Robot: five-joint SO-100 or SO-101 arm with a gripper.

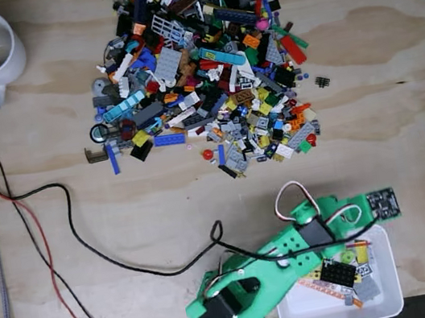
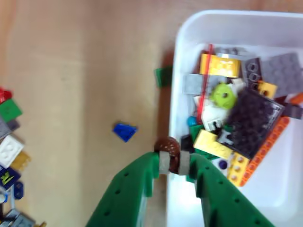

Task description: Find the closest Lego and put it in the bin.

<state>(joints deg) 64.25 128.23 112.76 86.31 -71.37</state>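
Plywood table; green fingers clamped on half-hidden brown piece at bin rim.

Arm: green printed arm at the bottom of the fixed view, base at lower left, links reaching up and to the right.
Wrist: black servo block at the far end, with white, red and black wires looping above it.
Gripper: in the wrist view the gripper enters from the bottom edge, its two green fingers converging upward.
Jaws: closed tight on a small brown rounded piece, pinched between grey pads at the fingertips.
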